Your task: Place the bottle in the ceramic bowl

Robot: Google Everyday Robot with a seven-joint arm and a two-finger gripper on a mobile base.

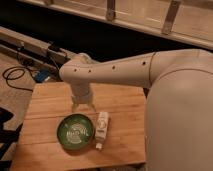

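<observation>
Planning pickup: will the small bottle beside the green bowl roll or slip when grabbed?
The bottle lies on its side, so a nudge likely rolls it. It looks slim, plastic, probably light. The hand hangs above the bowl's far rim.

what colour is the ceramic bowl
Ceramic bowl: green, pale rings inside, camera view; gripper above its far rim.

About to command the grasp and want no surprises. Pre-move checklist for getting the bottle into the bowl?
1. Small whitish plastic bottle reachable: lying on the wooden table, nothing on top. Ok.
2. Round green glazed ceramic bowl upright, nothing seen inside. Ok.
3. Claw open and holding nothing. Ok.
4. Claw not lined up over the bottle: it hangs by the bowl's far rim, off to the bottle's side. Not ok.
5. Gap between bottle and bowl rim for a finger. Cannot tell.
</observation>
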